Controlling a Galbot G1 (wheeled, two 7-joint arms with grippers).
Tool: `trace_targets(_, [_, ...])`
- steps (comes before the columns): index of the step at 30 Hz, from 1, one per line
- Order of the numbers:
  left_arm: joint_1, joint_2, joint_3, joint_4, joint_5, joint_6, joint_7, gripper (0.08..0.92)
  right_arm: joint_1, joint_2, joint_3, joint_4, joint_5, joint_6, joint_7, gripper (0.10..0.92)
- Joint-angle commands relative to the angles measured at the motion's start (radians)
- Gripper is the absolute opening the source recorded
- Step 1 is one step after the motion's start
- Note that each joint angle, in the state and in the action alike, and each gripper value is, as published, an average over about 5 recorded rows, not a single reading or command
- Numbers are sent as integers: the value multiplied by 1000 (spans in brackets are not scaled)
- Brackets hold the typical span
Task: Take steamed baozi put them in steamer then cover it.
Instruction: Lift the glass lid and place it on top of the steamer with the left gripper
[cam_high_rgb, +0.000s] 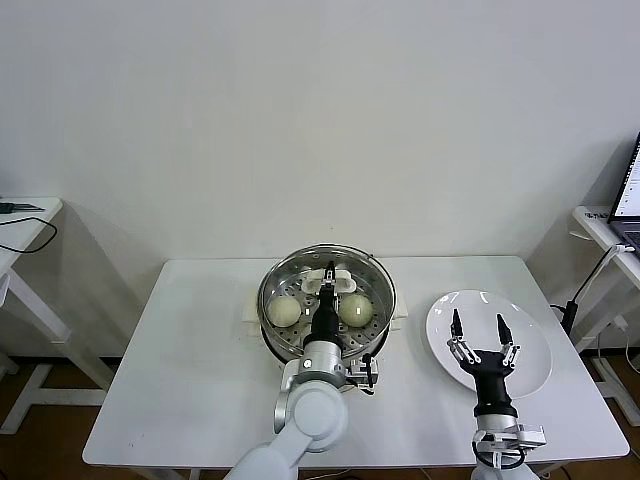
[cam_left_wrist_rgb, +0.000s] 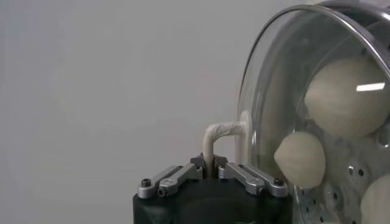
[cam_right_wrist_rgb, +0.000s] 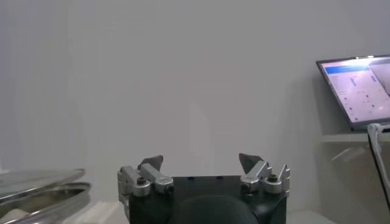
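I have the left gripper (cam_high_rgb: 328, 277) reaching over the steamer (cam_high_rgb: 327, 301), its fingers (cam_left_wrist_rgb: 244, 176) pinched tight on the white handle (cam_left_wrist_rgb: 220, 135) of the glass lid (cam_high_rgb: 372, 270), which sits over the steel pot. From the left wrist view the handle rises straight out from between the closed fingers and bends into the lid just beyond them, and through the glass I can see steamed baozi (cam_left_wrist_rgb: 344, 97) lying on the perforated tray. From the head view two of those buns show under the lid, one on either side of the left gripper, close beside it; I cannot count any others from there. The steamer stands on the white table (cam_high_rgb: 190, 370), directly under that claw. My right gripper (cam_high_rgb: 481, 336) hangs over the near part of the white plate (cam_high_rgb: 530, 345), well apart from the steamer, with its fingers (cam_right_wrist_rgb: 152, 163) spread wide and nothing between them. Beyond the right claw a laptop (cam_right_wrist_rgb: 359, 88) stands on a side table.
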Motion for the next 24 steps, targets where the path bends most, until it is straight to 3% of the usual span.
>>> trace_targets(1, [2, -2, -5, 15, 5, -16, -9, 188, 1, 0, 0, -5, -1, 2, -1, 823])
trace_targets(24, [4, 4, -23, 35, -4, -31, -25, 188, -2, 1, -8, -3, -10, 4, -4, 823])
